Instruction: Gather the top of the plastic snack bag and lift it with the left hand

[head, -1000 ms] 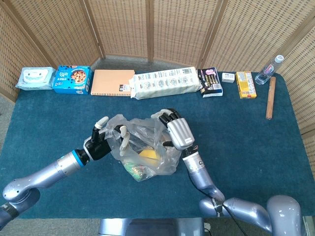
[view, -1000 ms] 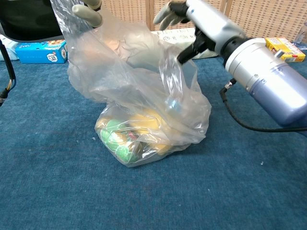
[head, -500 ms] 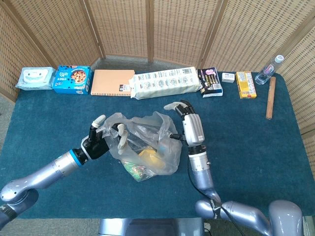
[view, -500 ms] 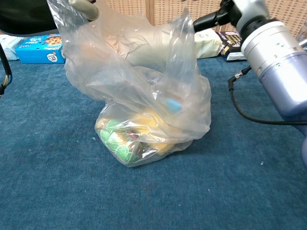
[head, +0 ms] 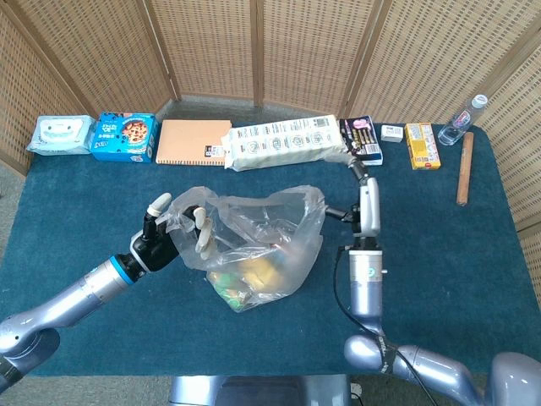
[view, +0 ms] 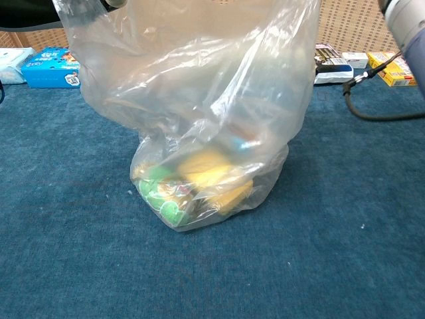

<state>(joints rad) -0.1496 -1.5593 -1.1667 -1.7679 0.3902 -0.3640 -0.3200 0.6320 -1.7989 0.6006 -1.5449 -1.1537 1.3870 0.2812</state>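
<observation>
The clear plastic snack bag (head: 258,245) stands on the blue table (head: 439,254) with yellow and green snacks in its bottom. In the chest view the snack bag (view: 199,113) fills the middle, its top stretched wide and tall. My left hand (head: 172,236) grips the left rim of the bag's mouth, fingers hooked over the film. My right hand (head: 363,205) is seen edge-on at the bag's right rim and pinches that edge. Only a fingertip of my left hand (view: 111,3) and part of the right forearm (view: 408,23) show in the chest view.
Along the table's back edge lie a wipes pack (head: 59,134), a blue cookie box (head: 125,137), an orange notebook (head: 193,141), a long white pack (head: 287,142), a dark pack (head: 361,139), a yellow box (head: 421,145), a bottle (head: 463,121) and a wooden stick (head: 464,167). A wicker screen stands behind.
My right hand has swung to the right, drawing the bag's right rim with it, so the mouth is pulled wide. My left hand has shifted slightly left, still holding its rim.
</observation>
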